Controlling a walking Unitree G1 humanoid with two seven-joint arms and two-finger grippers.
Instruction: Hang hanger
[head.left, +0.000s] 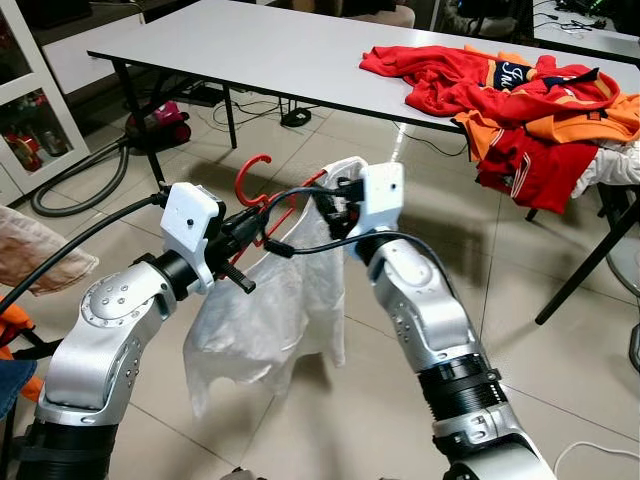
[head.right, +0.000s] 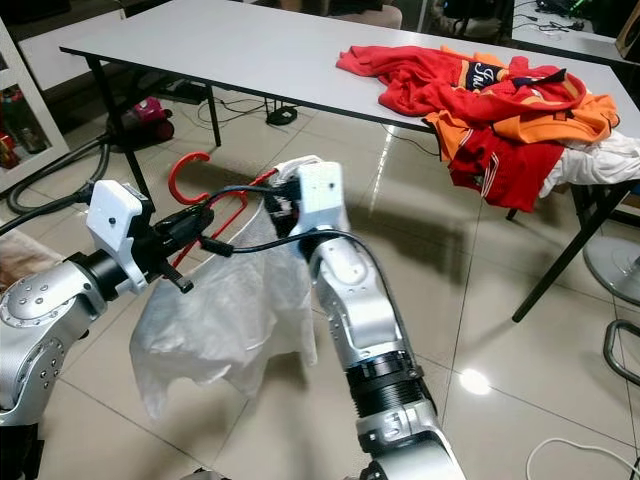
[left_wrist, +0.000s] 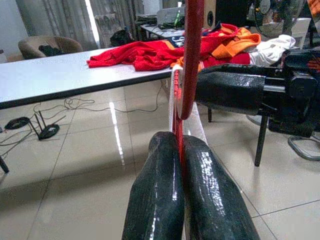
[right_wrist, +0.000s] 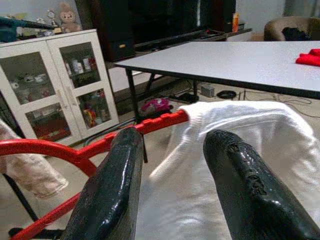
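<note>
Left gripper (head.left: 243, 243) clamped on red hanger (head.left: 262, 192) | right gripper (head.left: 335, 206) fingers apart at white garment (head.left: 280, 310), 3 o'clock of hanger | table (head.left: 250, 50) at 12 o'clock

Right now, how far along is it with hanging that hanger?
Done: a white garment is already draped on the red hanger. In hand: the left gripper pinches the hanger, while the right gripper is open around its clothed shoulder. Left: no rail is visible, so the hanging itself remains.
</note>
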